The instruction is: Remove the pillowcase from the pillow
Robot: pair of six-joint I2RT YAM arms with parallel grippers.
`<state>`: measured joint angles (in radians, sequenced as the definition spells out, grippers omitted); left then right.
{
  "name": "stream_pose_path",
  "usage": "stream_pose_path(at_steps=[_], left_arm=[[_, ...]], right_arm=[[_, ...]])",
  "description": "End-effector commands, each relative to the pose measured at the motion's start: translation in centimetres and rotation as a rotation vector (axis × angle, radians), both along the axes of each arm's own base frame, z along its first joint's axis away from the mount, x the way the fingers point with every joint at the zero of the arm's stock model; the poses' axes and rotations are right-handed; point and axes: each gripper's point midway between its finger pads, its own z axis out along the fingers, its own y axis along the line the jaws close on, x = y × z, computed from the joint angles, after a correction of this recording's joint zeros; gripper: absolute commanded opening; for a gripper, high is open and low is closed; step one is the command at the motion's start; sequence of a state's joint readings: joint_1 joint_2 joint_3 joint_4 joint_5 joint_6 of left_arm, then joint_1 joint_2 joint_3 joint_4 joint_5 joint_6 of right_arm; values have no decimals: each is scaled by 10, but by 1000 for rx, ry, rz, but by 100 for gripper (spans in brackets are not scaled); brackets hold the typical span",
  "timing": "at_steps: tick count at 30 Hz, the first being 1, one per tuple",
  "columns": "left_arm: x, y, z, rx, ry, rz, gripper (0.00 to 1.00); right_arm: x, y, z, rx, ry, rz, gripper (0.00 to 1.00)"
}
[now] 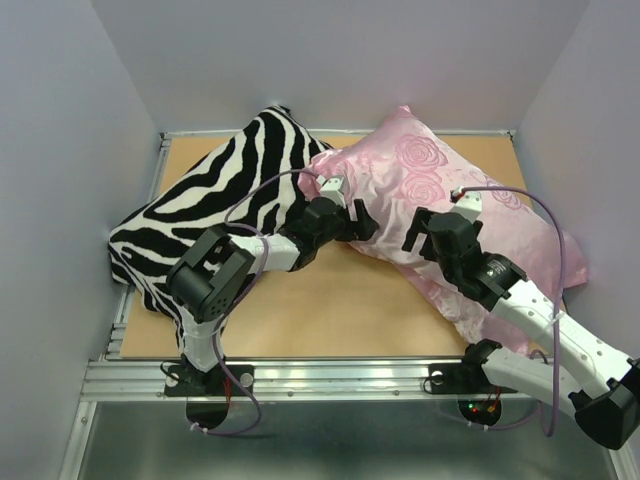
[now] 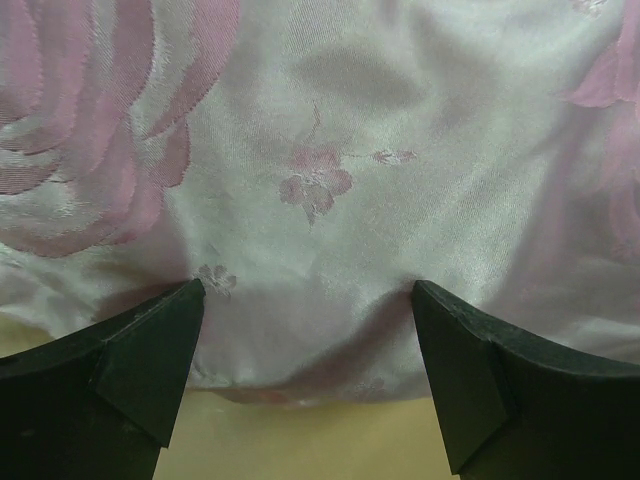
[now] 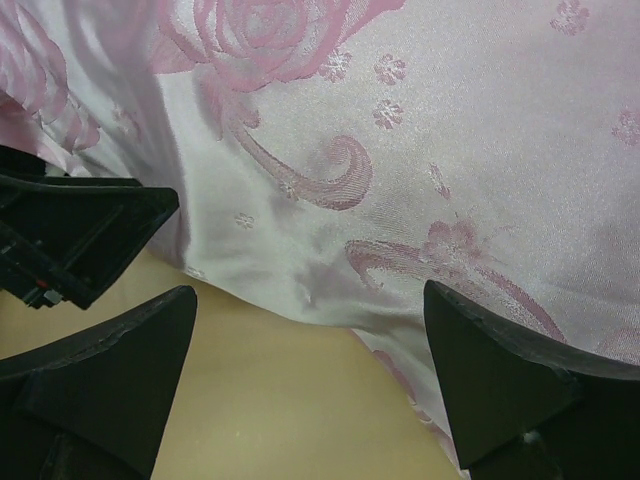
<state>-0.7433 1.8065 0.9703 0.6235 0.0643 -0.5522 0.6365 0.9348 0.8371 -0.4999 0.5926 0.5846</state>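
Observation:
The shiny pink pillowcase [image 1: 440, 185] with woven roses covers the pillow completely, so none of the pillow itself shows. It lies plump across the right half of the table. My left gripper [image 1: 366, 224] is open at the case's near left edge. In the left wrist view the satin [image 2: 320, 180] bulges between the wide jaws of the left gripper [image 2: 308, 340], which are not closed on it. My right gripper [image 1: 420, 232] is open just to the right, at the same near edge. In the right wrist view the fabric's hem [image 3: 420, 150] lies ahead of the right gripper [image 3: 310, 340].
A black-and-white zebra-striped pillow [image 1: 215, 200] fills the left side and overhangs the table's left edge. Bare tan tabletop [image 1: 330, 300] lies between the arms and the pillows. White walls close in the table. My left gripper [image 3: 80, 235] shows in the right wrist view.

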Motion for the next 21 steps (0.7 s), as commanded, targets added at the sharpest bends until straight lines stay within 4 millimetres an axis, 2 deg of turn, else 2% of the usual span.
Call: stream_pose_path(at_steps=[1,2,5,6,7,11,12,14,15,17,18,19,20,21], left_arm=[[13,-31,47,-183,-106,-73,91],[12,-34,48,-192,-104,-83,72],[12,-38,53,-195,-113,-96,35],[12,-36,57,-191,-117,-92,9],[14,-32,60,-184,-125,-73,0],[10,-19,88,-169,-175,-34,0],[6,-14,107,-174,-215,-28,0],[5,-6,117,-149,-227,10,0],[5,-3,131,-156,-244,19,0],[6,-3,123,-111,-211,12,1],[2,-5,116,-100,-193,-8,15],[-5,-9,111,-114,-163,-37,33],[-11,-13,104,-117,-141,-52,71],[-18,-17,100,-121,-126,-60,86]], right_arm=[[1,-7,23,16,-52,-45,100],[0,-8,23,17,-53,-45,100],[-1,-11,24,13,-56,-55,100],[-1,-12,23,9,-56,-56,100],[-2,-12,23,7,-54,-58,100],[-2,-12,23,4,-49,-50,100],[-2,-12,24,3,-50,-50,100],[-3,-12,28,1,-50,-47,100],[-3,-12,30,2,-52,-47,100],[-4,-13,36,3,-55,-50,100],[-4,-15,38,2,-59,-53,100],[-5,-18,39,-9,-58,-64,100],[-5,-19,39,-16,-57,-68,100],[-5,-20,40,-18,-58,-72,100]])
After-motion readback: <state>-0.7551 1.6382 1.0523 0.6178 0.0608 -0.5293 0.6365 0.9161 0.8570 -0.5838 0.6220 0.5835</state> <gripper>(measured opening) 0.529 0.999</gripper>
